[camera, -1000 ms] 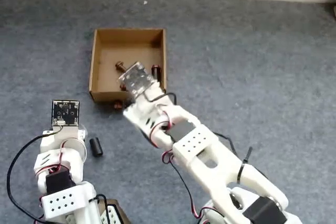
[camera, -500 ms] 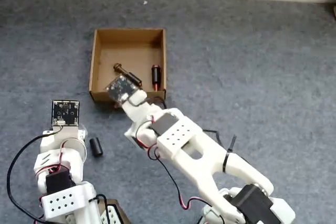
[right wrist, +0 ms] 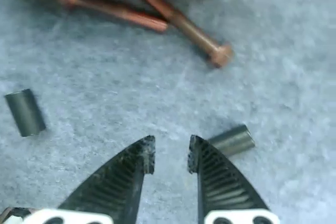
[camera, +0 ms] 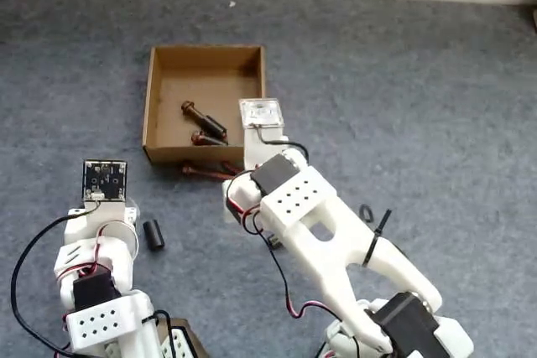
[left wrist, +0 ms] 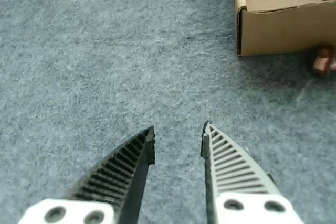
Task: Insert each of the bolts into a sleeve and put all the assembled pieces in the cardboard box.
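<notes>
Swinging back out of the cardboard box (camera: 149,98), the right gripper (right wrist: 170,156) is now hanging narrowly parted over the desk (camera: 419,81), with a sleeve (right wrist: 231,140) just beside its tip. Toward the desk's near left corner, the left gripper (left wrist: 177,135) is waiting, moderately parted and empty. Farther off, two bolts (right wrist: 184,24) are lying outside the box's near wall, with assembled pieces (camera: 204,121) inside. Another pairing seems to be starting, calling for a grasp on that sleeve or a bolt.

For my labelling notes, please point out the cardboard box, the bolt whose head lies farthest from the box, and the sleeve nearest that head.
cardboard box (camera: 148,106): high view, left wall.
bolt (right wrist: 184,23): right wrist view, mid-shank.
sleeve (right wrist: 231,140): right wrist view, curved side.
</notes>
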Tool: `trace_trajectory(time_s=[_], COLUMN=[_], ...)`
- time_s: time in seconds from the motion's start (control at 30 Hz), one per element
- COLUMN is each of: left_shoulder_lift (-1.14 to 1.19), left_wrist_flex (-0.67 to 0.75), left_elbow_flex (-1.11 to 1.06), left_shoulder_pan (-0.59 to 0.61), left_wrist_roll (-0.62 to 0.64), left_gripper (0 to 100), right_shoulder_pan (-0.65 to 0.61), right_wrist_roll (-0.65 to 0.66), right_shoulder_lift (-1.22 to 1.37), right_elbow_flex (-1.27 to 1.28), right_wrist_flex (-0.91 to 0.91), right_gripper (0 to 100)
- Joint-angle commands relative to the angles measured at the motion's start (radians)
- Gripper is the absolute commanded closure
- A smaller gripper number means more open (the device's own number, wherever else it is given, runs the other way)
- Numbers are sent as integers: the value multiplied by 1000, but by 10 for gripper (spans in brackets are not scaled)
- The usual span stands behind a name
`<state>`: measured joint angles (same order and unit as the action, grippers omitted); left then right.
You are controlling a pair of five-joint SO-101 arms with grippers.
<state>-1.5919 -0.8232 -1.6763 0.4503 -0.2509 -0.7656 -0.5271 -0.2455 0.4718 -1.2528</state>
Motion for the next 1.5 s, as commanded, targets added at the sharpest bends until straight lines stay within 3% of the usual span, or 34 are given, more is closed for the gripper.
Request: trace_trajectory(time_s=[0.0,0.23,0.53,0.9,1.17,1.3,1.47], left_shoulder_lift=[-10,-10,-10,-10,-10,-10,-10], left_wrist_flex=[18,18,18,18,18,18,18], left_elbow_flex=[-27,-27,-27,-27,-27,-27,-27], left_shoulder_pan=[2,2,2,4,7,7,7], left_wrist_roll=[-11,-11,-11,-11,-11,-11,-11], left_gripper=[832,832,832,832,832,832,832], right_shoulder_pan=[27,31,157,153,153,154,157], right_wrist_roll=[-26,-135,-137,-138,-137,-127,-46], right_shoulder_lift=[-13,-13,-13,4,166,142,15], right_elbow_flex=[-50,12,206,361,355,354,361], right_wrist_flex=[-84,-142,81,338,341,341,341], right_gripper=[900,901,901,900,901,995,995])
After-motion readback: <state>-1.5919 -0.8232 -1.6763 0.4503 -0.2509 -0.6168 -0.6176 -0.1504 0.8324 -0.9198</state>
